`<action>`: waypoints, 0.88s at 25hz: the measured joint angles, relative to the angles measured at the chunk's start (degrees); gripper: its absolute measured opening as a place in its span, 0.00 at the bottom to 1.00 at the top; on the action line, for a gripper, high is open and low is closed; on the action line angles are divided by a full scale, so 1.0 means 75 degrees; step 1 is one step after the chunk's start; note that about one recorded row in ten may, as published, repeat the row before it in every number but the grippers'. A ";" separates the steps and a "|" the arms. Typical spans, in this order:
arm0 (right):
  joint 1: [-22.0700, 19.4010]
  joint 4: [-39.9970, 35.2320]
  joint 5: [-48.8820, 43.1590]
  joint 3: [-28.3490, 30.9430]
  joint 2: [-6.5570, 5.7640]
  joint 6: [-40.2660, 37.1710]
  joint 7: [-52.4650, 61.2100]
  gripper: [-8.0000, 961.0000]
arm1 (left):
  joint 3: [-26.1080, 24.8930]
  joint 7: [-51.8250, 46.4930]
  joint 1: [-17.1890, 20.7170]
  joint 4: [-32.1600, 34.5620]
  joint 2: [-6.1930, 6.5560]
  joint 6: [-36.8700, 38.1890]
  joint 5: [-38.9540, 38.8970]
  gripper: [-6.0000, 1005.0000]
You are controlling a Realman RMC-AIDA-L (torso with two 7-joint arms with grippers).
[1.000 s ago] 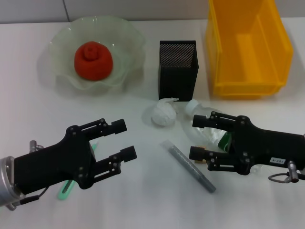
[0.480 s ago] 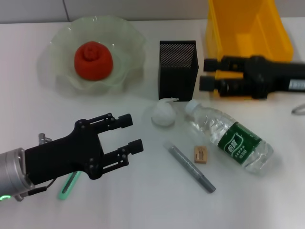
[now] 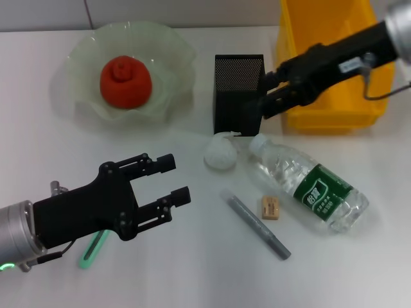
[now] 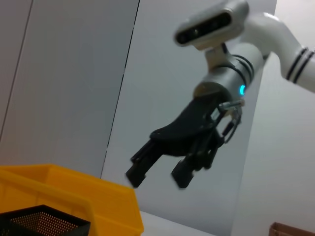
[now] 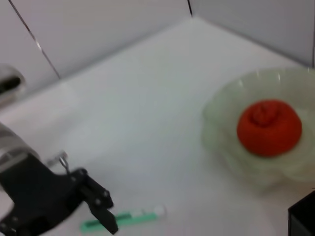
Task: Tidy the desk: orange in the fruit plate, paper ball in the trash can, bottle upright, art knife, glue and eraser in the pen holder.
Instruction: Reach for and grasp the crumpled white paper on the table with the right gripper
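Paper ball point(image 3: 220, 153) lies at the pen holder's point(image 3: 238, 92) six o'clock: light, crushable, so pinch its middle gently. Your left gripper point(image 3: 168, 190) hovers partly open, empty; right gripper point(image 3: 266, 96) parted, empty.

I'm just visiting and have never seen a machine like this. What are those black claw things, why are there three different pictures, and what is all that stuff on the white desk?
The black claws are the grippers of a two-armed robot. The top picture comes from a camera on its head; the other two from cameras on its wrists.

The left gripper hovers open and empty near the front of the desk. The right gripper is raised by the black mesh pen holder and the yellow bin; its fingers look parted and hold nothing.

On the desk: an orange in a pale green fruit plate, a paper ball, a bottle lying on its side, an eraser, a grey pen-like tool, and a green stick partly hidden under the left arm.
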 joint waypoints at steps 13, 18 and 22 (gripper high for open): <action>0.1698 0.1999 -0.1835 -0.2521 0.0134 0.1647 0.0850 0.82 | -0.0031 0.0004 -0.0049 0.0000 0.0010 -0.0071 -0.0002 0.61; 0.1639 0.2219 -0.1812 -0.3399 0.0144 0.2477 0.1032 0.82 | -0.0032 0.0004 -0.0024 0.0000 0.0012 -0.0078 -0.0002 0.61; 0.1451 0.2267 -0.1648 -0.3930 0.0160 0.3069 0.1032 0.82 | -0.0032 0.0004 -0.0038 0.0000 0.0012 -0.0096 -0.0002 0.61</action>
